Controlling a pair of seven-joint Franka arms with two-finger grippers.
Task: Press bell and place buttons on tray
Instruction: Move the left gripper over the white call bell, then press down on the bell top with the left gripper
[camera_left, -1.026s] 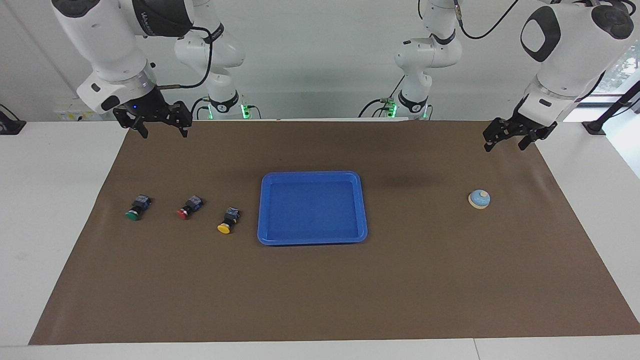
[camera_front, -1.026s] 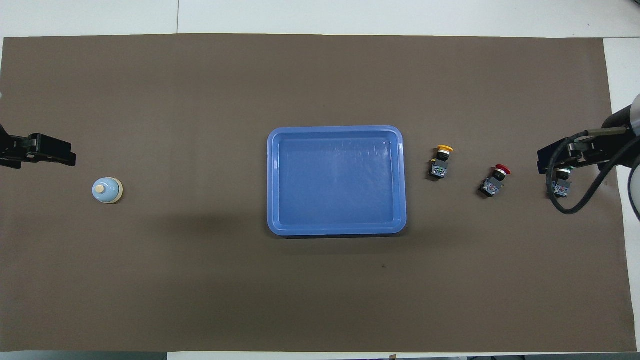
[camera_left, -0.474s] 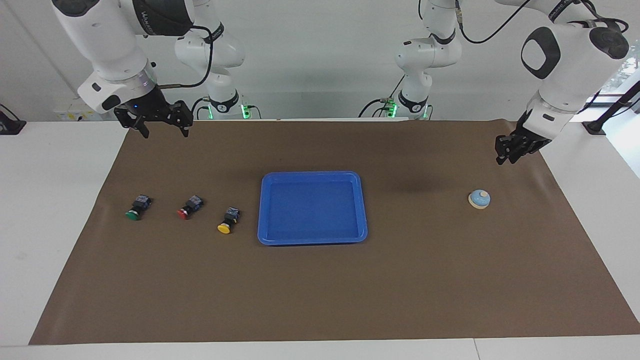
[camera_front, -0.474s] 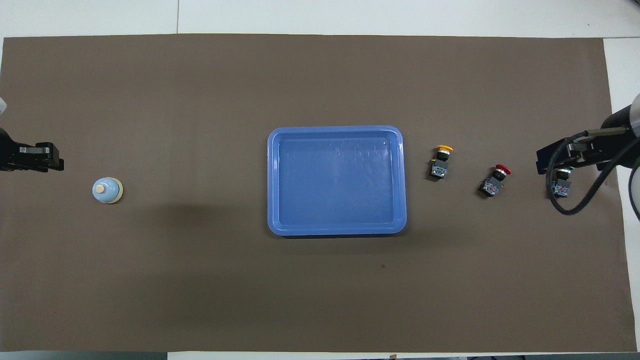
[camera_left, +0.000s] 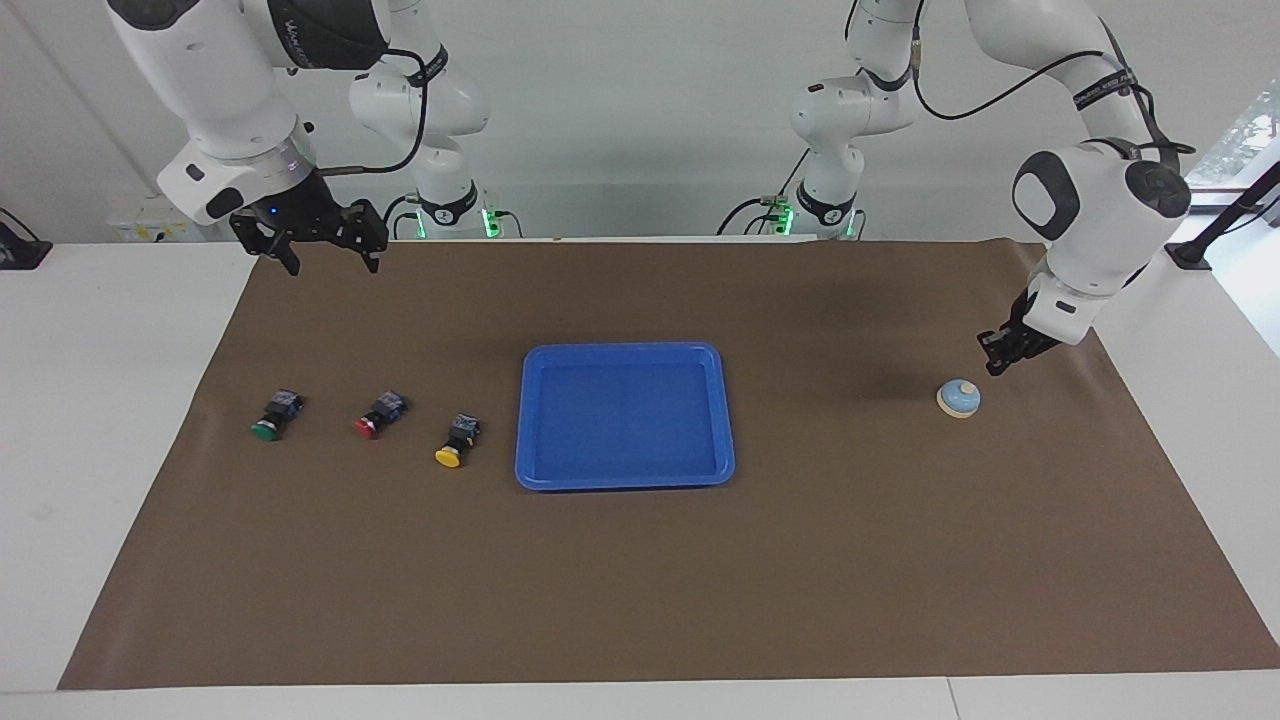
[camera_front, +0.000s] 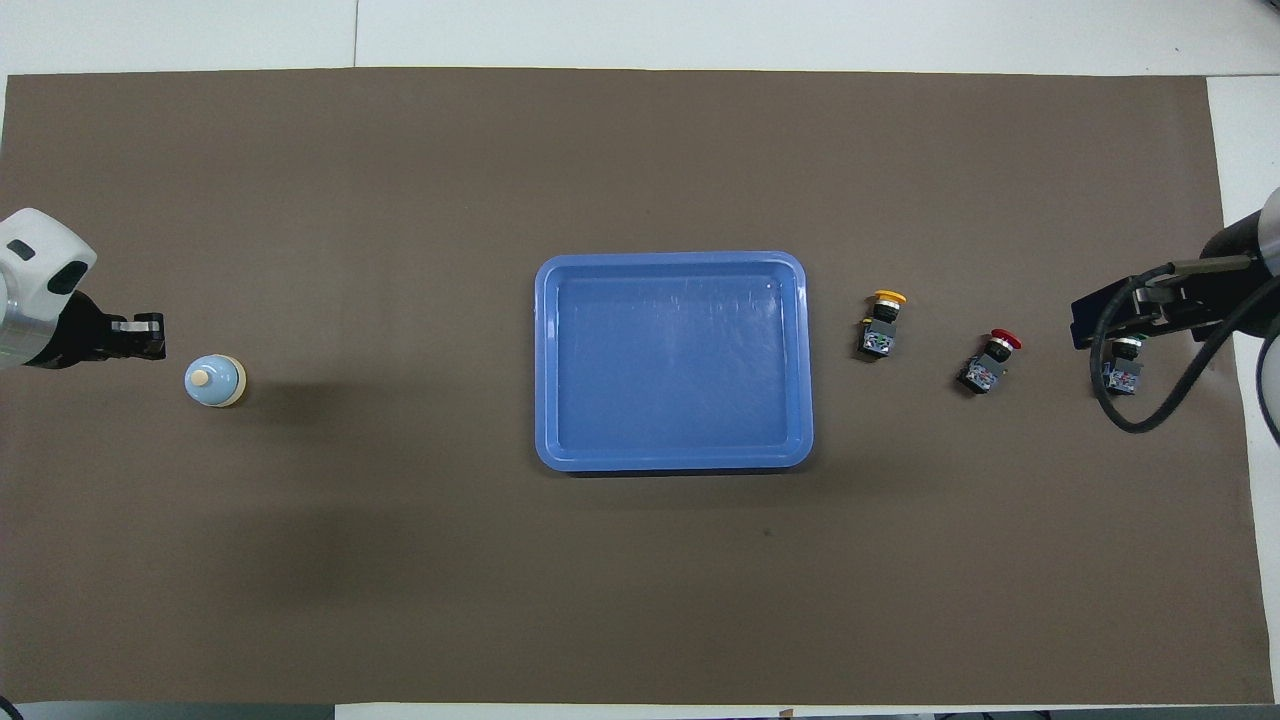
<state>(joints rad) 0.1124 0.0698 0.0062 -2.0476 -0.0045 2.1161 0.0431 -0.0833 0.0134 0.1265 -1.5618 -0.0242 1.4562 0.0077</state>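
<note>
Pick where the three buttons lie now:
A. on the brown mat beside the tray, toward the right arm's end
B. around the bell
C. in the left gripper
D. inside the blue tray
A: the buttons sit in a row on the brown mat, beside the empty tray.

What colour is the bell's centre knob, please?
Cream, on the light blue bell; clearest in the overhead view.

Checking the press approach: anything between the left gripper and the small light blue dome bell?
Nothing visible. The left gripper, shut, hangs just beside the small light blue dome bell with its cream knob, not touching it; only bare brown mat lies between them. The right gripper waits open, raised over the mat's edge.
</note>
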